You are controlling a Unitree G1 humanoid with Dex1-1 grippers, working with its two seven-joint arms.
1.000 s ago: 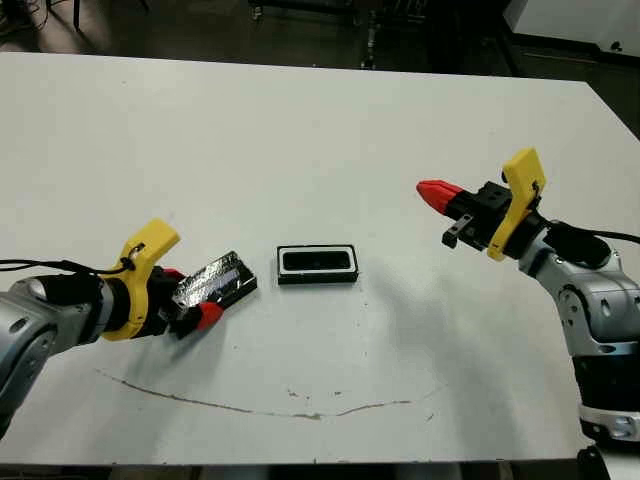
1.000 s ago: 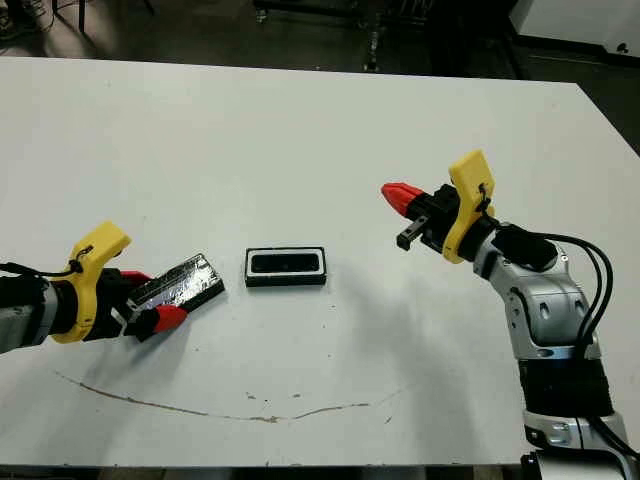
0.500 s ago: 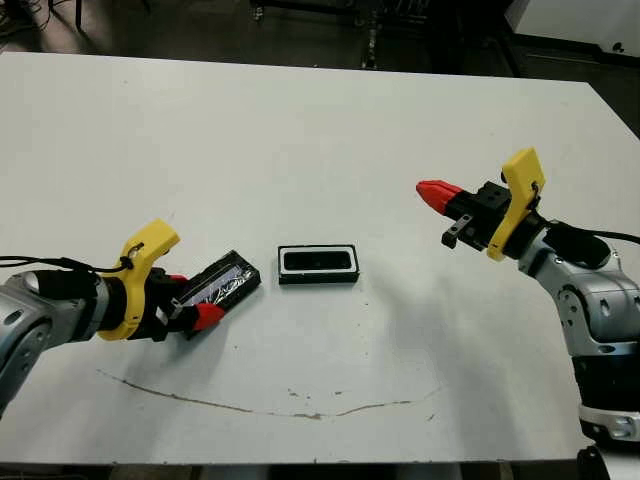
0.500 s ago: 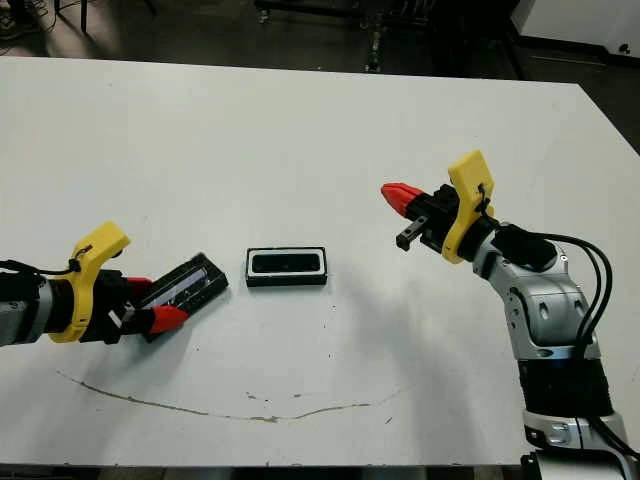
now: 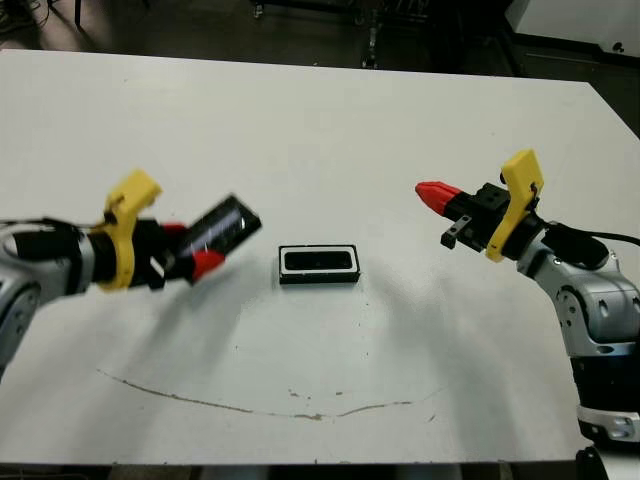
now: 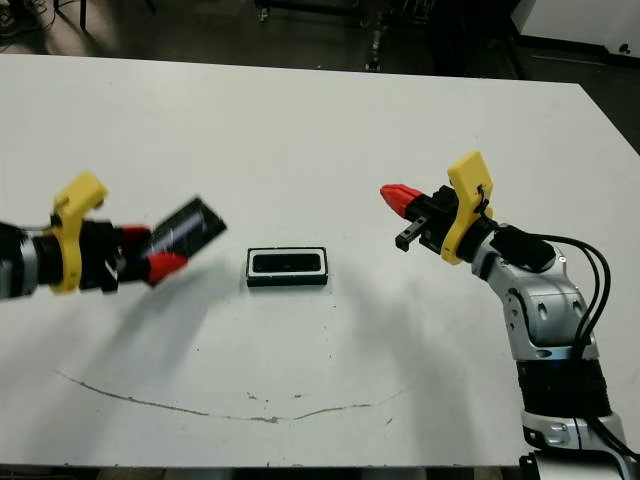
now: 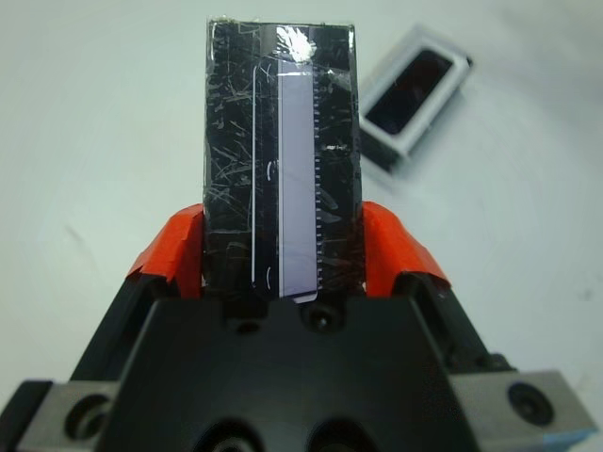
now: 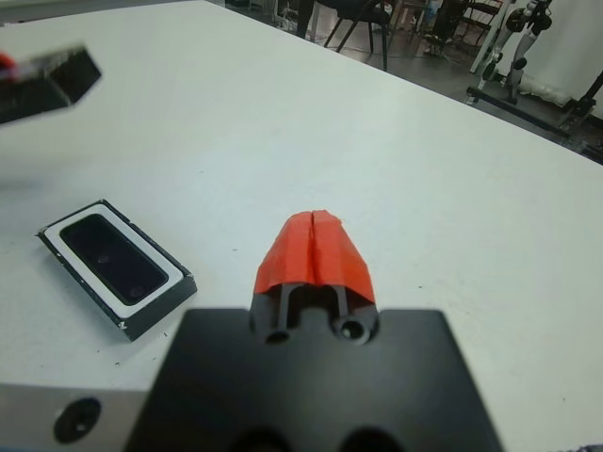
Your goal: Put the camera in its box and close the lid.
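Glossy black lid (image 5: 222,226), gripped in my left claw (image 5: 190,252), has lifted off the counter (image 5: 320,120) toward the camera-loaded box (image 5: 318,264); right claw (image 5: 432,195) closed, empty.

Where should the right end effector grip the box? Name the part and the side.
Take the box across its two long walls, coming straight down from above with the right end effector. It lies flat with low walls, and its narrow width suits the fingers.

Your robot's silver arms carry yellow wrist brackets, black gripper bodies, red fingertips (image 5: 437,195), black cables.
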